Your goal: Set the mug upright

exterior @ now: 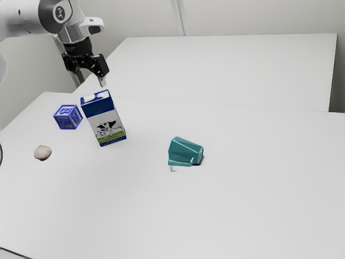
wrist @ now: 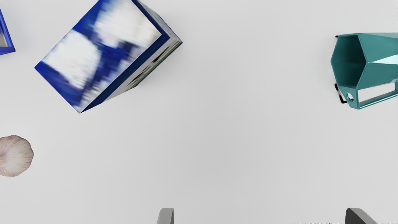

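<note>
- White table [exterior: 215,216], broad and plain, with everything I describe lying or standing on it apart from my arm.
- Pale robot arm [exterior: 24,19], reaching in from the exterior view's upper left.
- Black gripper [exterior: 102,81], raised over the table; its two fingers stand wide apart in my wrist view — I have hold of nothing.
- Blue and white milk carton [exterior: 108,127] with cows on its side, standing upright, well apart from the mug.
- Teal, many-sided mug [exterior: 184,149], lying on its side toward the exterior view's right from the carton. Its open mouth faces the exterior view's left, and its handle is on the side nearest that camera.
- Blue-edged toy block [exterior: 68,117], near the carton.
- Pinkish-white garlic bulb [exterior: 42,152] — the smallest thing, near the block.
</note>
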Robot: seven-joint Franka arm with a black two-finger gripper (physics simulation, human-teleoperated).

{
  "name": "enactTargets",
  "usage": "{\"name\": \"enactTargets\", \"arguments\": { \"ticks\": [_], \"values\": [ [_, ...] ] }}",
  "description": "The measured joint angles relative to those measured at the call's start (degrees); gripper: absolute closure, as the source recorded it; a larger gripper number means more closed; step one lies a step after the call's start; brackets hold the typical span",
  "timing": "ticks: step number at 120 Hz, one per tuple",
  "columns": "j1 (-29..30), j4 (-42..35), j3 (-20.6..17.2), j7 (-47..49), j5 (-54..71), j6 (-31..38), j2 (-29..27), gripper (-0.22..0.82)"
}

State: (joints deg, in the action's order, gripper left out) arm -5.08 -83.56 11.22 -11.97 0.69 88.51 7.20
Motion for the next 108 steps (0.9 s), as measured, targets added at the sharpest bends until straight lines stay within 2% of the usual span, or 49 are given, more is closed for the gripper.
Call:
{"name": "enactTargets", "arguments": {
  "ticks": [17, 29, 54, 68, 108],
  "values": [
    [0.4, -3.1, 0.6, -0.9, -2.1, 0.7, -0.8, 0.00],
    [0.3, -8.1, 2.4, -1.4, -8.4, 1.6, -0.8, 0.00],
    [0.0, -23.7, 2.7, -2.2, -24.1, 6.0, -4.1, 0.00],
    [-0.1, -29.1, 2.2, -2.6, -31.5, 9.7, -4.2, 0.00],
    [-4.9, -30.2, 2.0, -6.5, -48.3, 19.0, 5.7, 0.00]
  ]
}}
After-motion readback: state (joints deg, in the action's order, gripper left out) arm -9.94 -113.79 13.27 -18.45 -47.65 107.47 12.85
